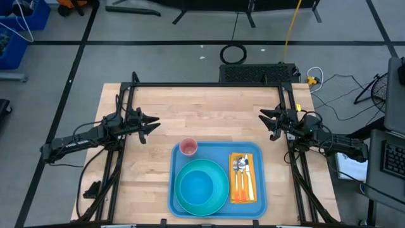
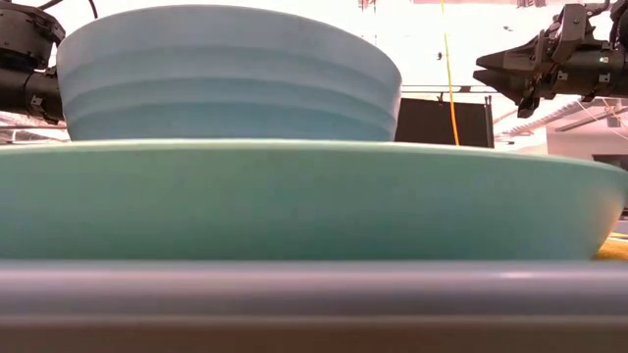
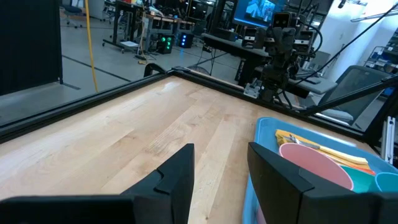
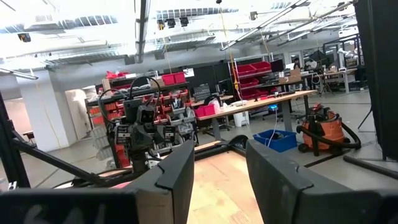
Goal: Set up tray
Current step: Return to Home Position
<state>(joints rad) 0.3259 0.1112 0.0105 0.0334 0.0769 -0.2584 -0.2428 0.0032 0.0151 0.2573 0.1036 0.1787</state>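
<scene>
The light-blue tray (image 1: 250,151) lies at the table's near middle. On it rest a round teal plate (image 1: 221,170) with a blue bowl (image 1: 195,187) standing in it, a pink cup (image 1: 188,147) at the tray's far left corner, and cutlery (image 1: 241,166) on a yellow napkin (image 1: 252,187) at its right. My left gripper (image 1: 155,123) hovers open left of the tray, above the wood. My right gripper (image 1: 262,116) hovers open to the tray's far right. In the left wrist view the cup (image 3: 314,165) and tray (image 3: 267,127) show just beyond my open left gripper (image 3: 221,168).
Bare wooden tabletop (image 1: 209,114) stretches between the grippers and to the far edge. A black frame (image 1: 209,85) runs along the table's far and side edges. In the low view the bowl (image 2: 226,74), plate (image 2: 294,201) and tray rim (image 2: 294,284) fill the picture.
</scene>
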